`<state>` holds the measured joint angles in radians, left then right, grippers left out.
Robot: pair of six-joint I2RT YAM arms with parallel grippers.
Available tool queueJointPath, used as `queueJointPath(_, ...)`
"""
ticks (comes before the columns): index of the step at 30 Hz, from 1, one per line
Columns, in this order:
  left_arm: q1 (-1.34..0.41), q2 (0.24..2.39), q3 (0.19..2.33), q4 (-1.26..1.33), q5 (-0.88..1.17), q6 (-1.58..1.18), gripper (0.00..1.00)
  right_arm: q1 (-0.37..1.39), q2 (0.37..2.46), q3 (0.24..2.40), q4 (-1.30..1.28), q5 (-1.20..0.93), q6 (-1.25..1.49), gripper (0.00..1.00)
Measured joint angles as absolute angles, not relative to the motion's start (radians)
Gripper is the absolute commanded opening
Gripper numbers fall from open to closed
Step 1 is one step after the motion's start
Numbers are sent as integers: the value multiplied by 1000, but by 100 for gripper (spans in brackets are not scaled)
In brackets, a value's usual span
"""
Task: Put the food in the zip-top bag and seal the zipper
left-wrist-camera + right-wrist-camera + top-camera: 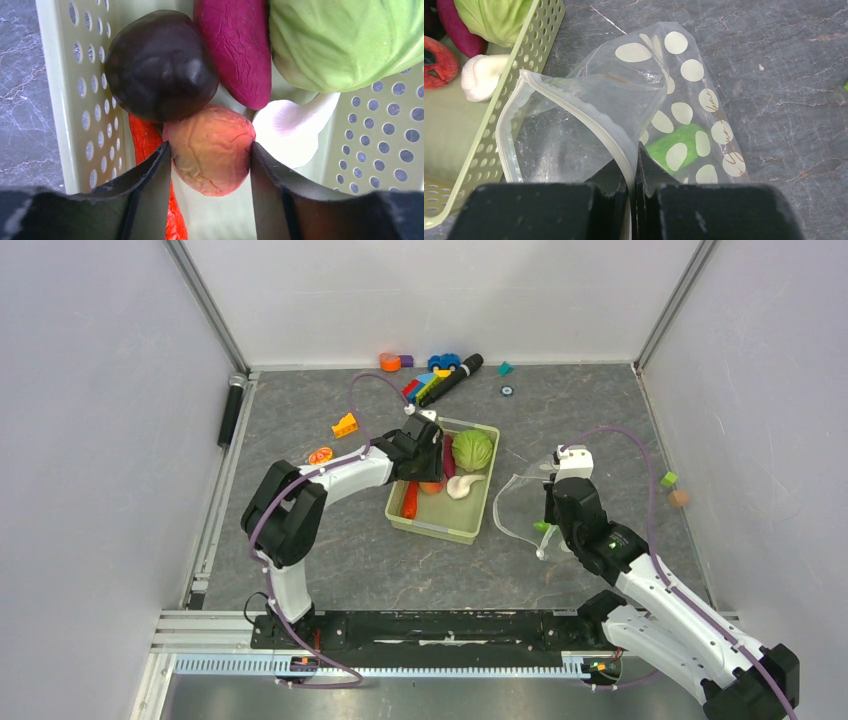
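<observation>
My left gripper (210, 156) reaches into the pale green basket (450, 530), closing on the orange peach (211, 150) with a finger on each side. Around it lie the maroon ball (160, 65), eggplant (235, 47), cabbage (345, 40), white piece (295, 130) and carrot (145, 140). My right gripper (634, 167) is shut on the zipper (589, 117) of the clear dotted bag (674, 100), holding its mouth open just right of the basket. A green cucumber (664, 145) lies inside the bag. In the top view the bag (520, 502) sits between the basket and my right gripper (548, 515).
Colourful block toys (428, 385) and a black cylinder (460, 375) lie at the back. A yellow piece (345, 425) and an orange slice (320, 455) lie left of the basket. A small green block (669, 479) and an orange ball (679, 497) sit by the right wall.
</observation>
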<state>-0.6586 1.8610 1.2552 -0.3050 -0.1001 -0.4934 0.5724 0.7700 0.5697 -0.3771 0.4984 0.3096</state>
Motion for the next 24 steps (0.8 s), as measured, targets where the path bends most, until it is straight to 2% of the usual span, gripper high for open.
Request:
queueJointPath(2,-659,1861,1258,-305,-99,-489,34,572,770,570,-377,498,310,8)
queueJointPath(5,-659,1861,1258,-307,-98,-484,26,572,770,570,-377,498,310,8)
queueJointPath(10,-659,1831,1243,-306,-72,-484,23,572,770,570,-378,498,310,8)
queueJointPath(15,-680,1681,1171,-292,-40,-484,18,572,770,570,-379,498,310,8)
queueJointPath(19,-737,1547,1125,-230,-6,-484,7,572,770,570,-378,496,310,8)
queueJointPath(24,-839,1453,1078,-112,73,-470,5,572,759,570,-377,490,310,8)
